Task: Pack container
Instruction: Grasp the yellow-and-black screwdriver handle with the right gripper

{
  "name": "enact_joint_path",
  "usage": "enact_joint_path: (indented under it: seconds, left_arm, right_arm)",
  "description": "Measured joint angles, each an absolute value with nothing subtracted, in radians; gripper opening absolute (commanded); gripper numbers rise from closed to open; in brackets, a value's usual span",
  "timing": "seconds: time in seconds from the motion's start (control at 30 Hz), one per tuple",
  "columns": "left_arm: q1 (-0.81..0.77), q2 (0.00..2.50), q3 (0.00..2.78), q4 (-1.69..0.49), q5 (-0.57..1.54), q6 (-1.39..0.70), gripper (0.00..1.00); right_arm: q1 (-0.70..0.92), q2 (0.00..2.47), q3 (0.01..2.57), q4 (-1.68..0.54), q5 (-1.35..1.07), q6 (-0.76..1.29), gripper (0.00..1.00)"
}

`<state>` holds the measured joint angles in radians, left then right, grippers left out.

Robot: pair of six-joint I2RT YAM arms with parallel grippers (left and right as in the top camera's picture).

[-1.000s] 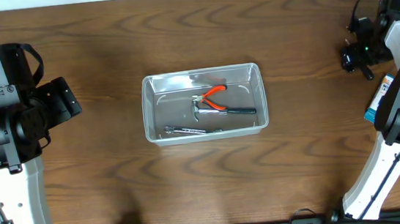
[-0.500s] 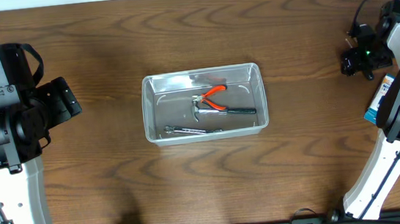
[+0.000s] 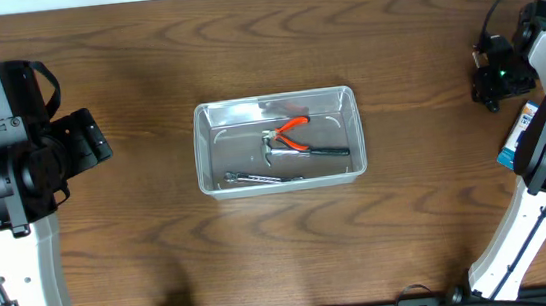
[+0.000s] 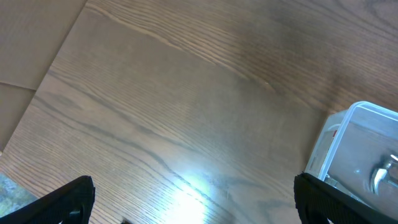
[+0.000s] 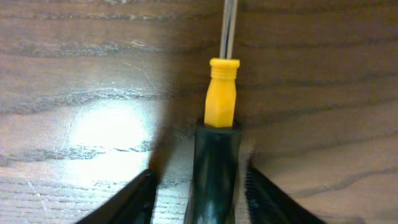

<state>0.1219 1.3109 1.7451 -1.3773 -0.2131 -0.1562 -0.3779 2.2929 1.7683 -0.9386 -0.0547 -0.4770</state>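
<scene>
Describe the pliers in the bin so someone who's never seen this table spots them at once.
At the middle of the wooden table sits a clear plastic container. Inside lie the pliers, with orange handles; the other tools there are a black-handled hammer and one of plain silver metal.

Clear rectangular container (image 3: 200, 150), upright, open-topped, centre view.

The right claw (image 3: 490, 84) has shifted slightly, a touch nearer the front edge of the bench (image 3: 163, 264).
</scene>
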Motion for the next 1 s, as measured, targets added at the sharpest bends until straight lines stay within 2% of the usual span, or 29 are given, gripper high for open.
enact_joint_path:
  seconds: [0.1,0.4,0.73,1.0]
  left_arm:
    - [0.122,1.311,1.745,-1.377,-0.213,-0.156,0.95]
    - [0.121,1.311,1.745,-1.377,-0.213,-0.156,0.95]
    - [0.122,1.311,1.745,-1.377,-0.213,-0.156,0.95]
    - [0.122,1.311,1.745,-1.377,-0.213,-0.156,0.95]
  right_arm:
    - [-0.378,2.293,1.769,-0.944,-0.054,-0.477,0.3]
    - [-0.378,2.293,1.771,-0.963,-0.058,-0.472,0.23]
    - [-0.378,2.293,1.772,-0.979,-0.103,-0.459,0.19]
    - [-0.324,2.275,1.763,-0.997,-0.133,-0.441,0.2]
